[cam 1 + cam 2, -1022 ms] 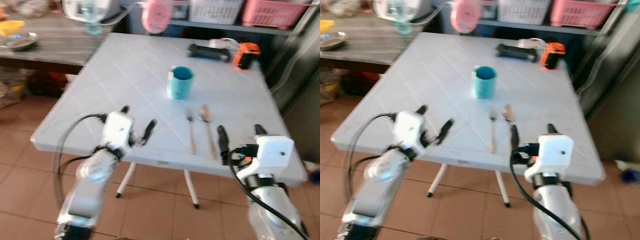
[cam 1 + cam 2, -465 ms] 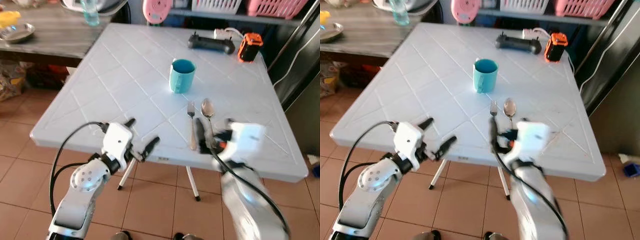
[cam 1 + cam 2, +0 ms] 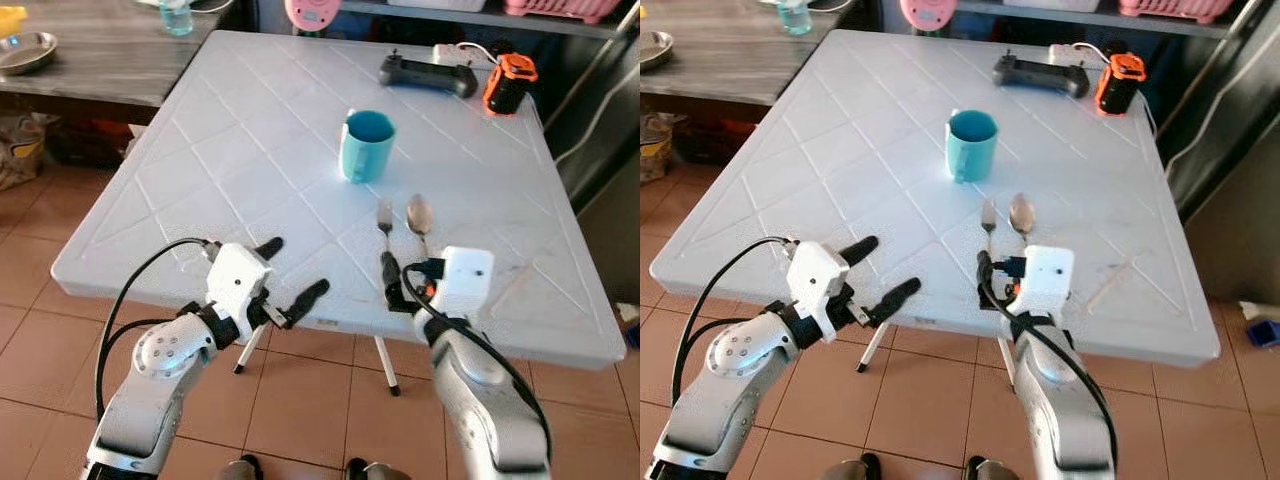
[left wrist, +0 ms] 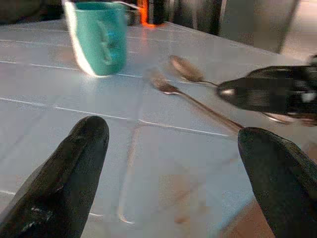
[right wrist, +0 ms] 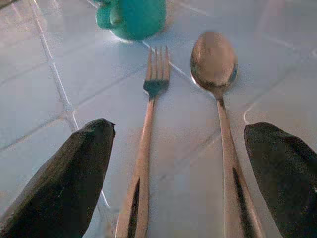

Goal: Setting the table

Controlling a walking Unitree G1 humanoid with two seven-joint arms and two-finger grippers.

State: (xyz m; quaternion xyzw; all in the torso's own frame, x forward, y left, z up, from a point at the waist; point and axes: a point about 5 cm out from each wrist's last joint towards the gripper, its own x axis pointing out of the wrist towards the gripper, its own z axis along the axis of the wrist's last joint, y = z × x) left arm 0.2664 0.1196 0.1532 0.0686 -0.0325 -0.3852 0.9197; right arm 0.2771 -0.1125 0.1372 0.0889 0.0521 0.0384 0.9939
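A teal mug (image 3: 366, 145) stands upright near the middle of the white table (image 3: 230, 160). Just in front of it a fork (image 3: 385, 225) and a spoon (image 3: 419, 218) lie side by side, handles towards me. My right gripper (image 5: 181, 134) is open at the table's front edge, its fingers (image 5: 74, 178) spread outside the two handles and touching neither. My left gripper (image 3: 291, 272) hovers open and holds nothing, at the front edge to the left of the cutlery. From the left wrist the mug (image 4: 97, 37) and fork (image 4: 198, 104) lie ahead.
A black controller (image 3: 425, 72) and an orange device (image 3: 507, 84) sit at the table's far right. A wooden table (image 3: 90, 55) with a metal bowl (image 3: 25, 50) stands to the left. Tiled floor (image 3: 40, 300) lies around the table's folding legs (image 3: 385, 365).
My right gripper has swung left from the table's front right to the fork and spoon handles. The camera has tipped down. The left gripper has stayed open near the front edge.
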